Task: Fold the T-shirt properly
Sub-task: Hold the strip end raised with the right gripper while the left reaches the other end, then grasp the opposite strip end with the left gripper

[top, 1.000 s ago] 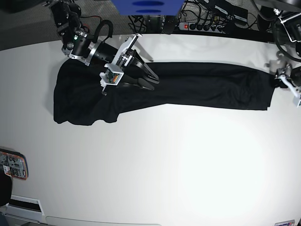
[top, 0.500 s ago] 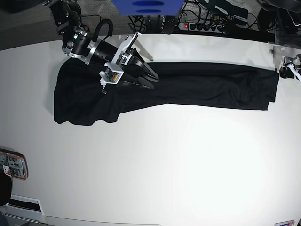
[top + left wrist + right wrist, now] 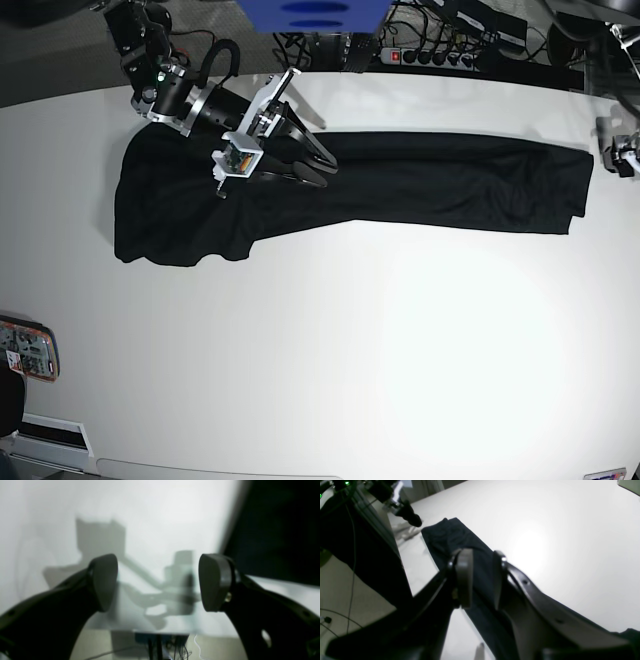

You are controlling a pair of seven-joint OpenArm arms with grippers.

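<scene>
- Since the T-shirt [image 3: 350, 190] already lies as a long, narrow band across the far part of the tabletop [image 3: 350, 350], the lengthwise folding looks largely done, in my judgement; the band still has to be doubled over end to end.
- Beneath and to both sides of the right pincer [image 3: 312, 165] the dark cloth runs on; in the right wrist view the strip [image 3: 460, 542] stretches away beyond its fingertips.
- The end behind that pincer is wider and bunched, with a lobe [image 3: 170, 235] sagging toward the near edge, so that part probably needs tidying.
- The right pincer [image 3: 480, 577] stands at a narrow gap high over the band; cloth shows below, between its fingers [image 3: 465, 577], but they do not pinch it.
- The left pincer [image 3: 158, 582] is spread wide and holds nothing: only bare tabletop [image 3: 150, 517] shows between its pads [image 3: 212, 582].
- Just beside that pincer, off to one side in its wrist view, a dark blurred mass [image 3: 275, 530] is likely the shirt's other end, apart from the pads.
- In the base view the left pincer [image 3: 622, 150] sits at the frame's edge, just clear of the band's end [image 3: 575, 185], which lies flat on the tabletop.
</scene>
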